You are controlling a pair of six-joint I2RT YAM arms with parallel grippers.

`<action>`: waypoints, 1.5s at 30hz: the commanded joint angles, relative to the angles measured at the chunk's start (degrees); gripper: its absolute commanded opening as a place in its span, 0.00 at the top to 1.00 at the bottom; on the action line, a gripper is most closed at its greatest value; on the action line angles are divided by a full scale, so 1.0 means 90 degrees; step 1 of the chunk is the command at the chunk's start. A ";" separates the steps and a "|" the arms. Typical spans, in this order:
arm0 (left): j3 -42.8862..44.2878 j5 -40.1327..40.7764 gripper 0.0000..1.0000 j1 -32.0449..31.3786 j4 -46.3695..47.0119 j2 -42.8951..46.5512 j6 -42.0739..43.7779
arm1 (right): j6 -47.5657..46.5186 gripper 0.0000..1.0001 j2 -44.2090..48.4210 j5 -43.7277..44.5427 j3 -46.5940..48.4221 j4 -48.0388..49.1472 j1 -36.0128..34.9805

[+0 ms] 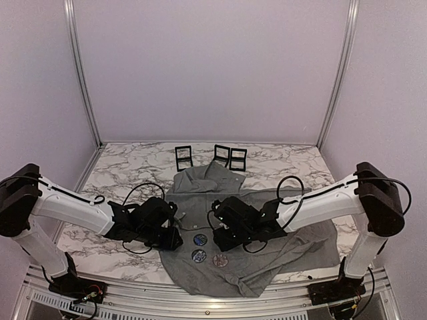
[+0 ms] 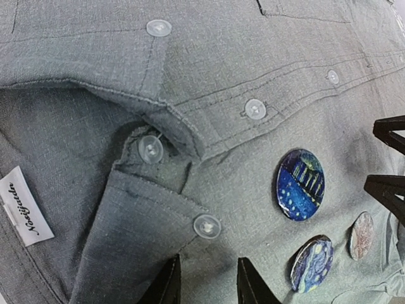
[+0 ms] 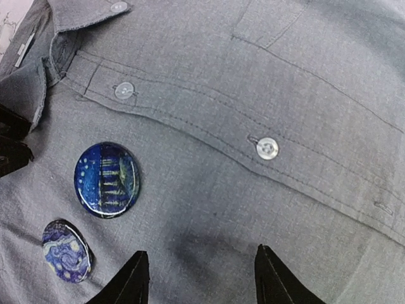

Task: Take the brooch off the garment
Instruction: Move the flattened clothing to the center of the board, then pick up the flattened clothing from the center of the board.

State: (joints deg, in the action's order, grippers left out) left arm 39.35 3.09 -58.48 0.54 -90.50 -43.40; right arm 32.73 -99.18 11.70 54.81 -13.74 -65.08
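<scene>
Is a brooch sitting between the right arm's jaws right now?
No, the right arm's jaws stand open over bare grey shirt, with the blue brooch and the starry brooch both outside the gap.

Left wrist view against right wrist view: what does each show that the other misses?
Only the left wrist view shows a third, pale brooch past the two blue ones. Only the right wrist view shows a sliver of marble tabletop beyond the collar. Both show the grey shirt, its button placket, the blue striped brooch and the swirl-patterned brooch beside it.
</scene>
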 commanded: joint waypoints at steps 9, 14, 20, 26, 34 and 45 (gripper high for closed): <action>0.0093 0.0007 0.69 0.0070 -0.0669 0.0021 0.0252 | -0.0029 0.42 -0.1118 0.0669 0.0946 -0.0455 -0.0308; 0.0141 -0.0016 0.69 0.0068 -0.0711 0.0153 0.0246 | 0.0119 0.63 -0.1221 0.0512 0.0813 -0.0358 -0.0318; 0.0283 -0.0063 0.66 0.0071 -0.0694 0.0444 0.0230 | 0.0106 0.94 -0.1069 0.0007 0.0897 -0.0122 -0.0308; 0.0414 -0.0146 0.66 0.0072 -0.0636 0.0494 0.0209 | 0.0139 1.00 -0.0906 -0.0185 0.1082 -0.0100 -0.0271; 0.0267 -0.0088 0.66 0.0072 -0.0587 0.0645 0.0144 | 0.0089 0.89 -0.0907 0.0148 0.1311 -0.0492 -0.0257; 0.0253 0.0004 0.66 0.0081 -0.0595 0.0671 0.0058 | 0.0087 0.43 -0.1296 0.0516 0.1410 -0.0743 -0.0365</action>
State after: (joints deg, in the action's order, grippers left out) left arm 42.13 2.44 -58.13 -3.49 -85.86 -42.50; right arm 33.41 -108.12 14.74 65.21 -18.37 -67.64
